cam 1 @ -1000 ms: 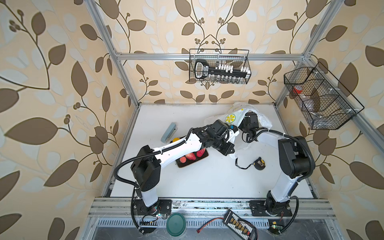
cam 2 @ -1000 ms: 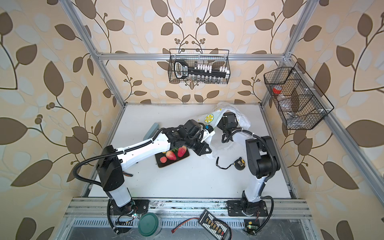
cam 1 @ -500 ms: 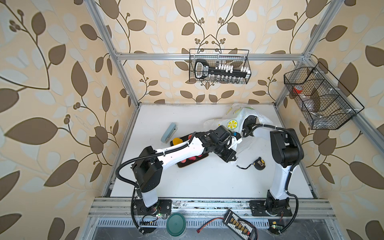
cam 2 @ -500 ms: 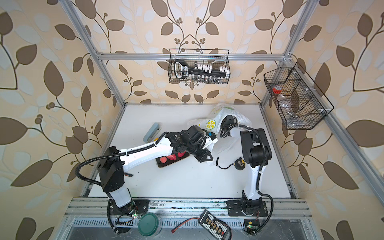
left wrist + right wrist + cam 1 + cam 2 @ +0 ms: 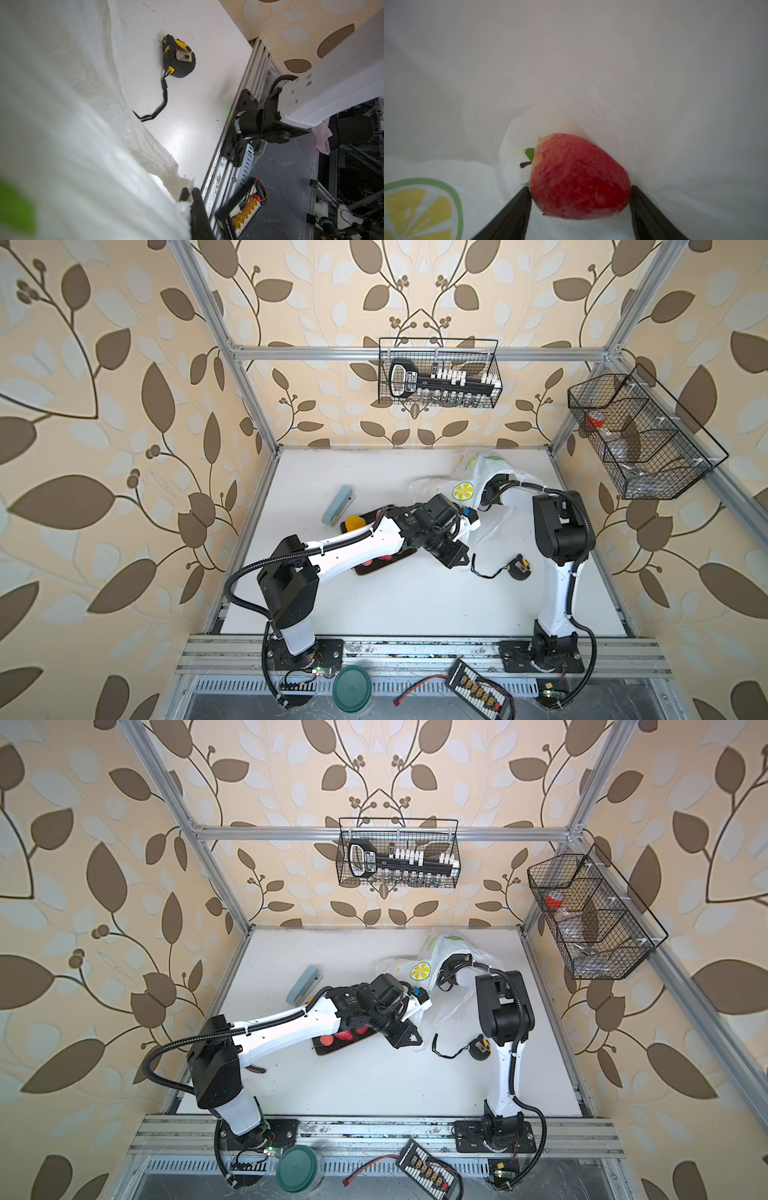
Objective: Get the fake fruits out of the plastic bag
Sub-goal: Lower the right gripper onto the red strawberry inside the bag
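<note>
The grasp is under way: inside the plastic bag [image 5: 571,62] a strawberry [image 5: 577,176] is flanked on both sides by the closing right gripper [image 5: 579,188] while the bag's edge is pinched in the tightly closed left gripper [image 5: 190,193]; a careful withdrawal through the mouth is called for next, and fake fruits [image 5: 344,1034] already laid on the tray [image 5: 332,1050] are shown in both top views only
</note>
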Controlling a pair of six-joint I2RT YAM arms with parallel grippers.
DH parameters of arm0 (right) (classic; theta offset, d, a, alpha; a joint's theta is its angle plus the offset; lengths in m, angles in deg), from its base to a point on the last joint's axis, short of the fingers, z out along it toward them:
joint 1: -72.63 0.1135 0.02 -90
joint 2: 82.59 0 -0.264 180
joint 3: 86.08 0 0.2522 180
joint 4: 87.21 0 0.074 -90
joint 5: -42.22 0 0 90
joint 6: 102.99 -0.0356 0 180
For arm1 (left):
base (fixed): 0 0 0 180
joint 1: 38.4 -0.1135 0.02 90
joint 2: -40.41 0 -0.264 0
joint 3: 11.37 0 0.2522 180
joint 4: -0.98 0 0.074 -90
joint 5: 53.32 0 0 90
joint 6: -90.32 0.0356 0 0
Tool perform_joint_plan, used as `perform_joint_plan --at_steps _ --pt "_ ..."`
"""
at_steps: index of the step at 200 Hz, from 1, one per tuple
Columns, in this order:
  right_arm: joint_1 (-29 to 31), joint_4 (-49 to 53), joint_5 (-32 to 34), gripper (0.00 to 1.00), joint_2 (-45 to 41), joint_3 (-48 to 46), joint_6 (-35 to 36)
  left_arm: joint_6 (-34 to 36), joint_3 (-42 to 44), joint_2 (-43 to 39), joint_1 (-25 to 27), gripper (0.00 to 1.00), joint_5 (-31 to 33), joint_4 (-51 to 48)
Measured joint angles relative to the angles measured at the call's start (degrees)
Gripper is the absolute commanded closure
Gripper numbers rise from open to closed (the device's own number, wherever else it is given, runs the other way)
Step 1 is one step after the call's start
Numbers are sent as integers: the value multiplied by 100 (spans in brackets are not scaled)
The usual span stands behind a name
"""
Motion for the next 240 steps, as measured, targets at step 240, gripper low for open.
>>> perform_joint_plan --at_steps 240 --pt "-162 -57 -752 34 -2387 -2474 2341 -330 278 -203 -13 100 1156 79"
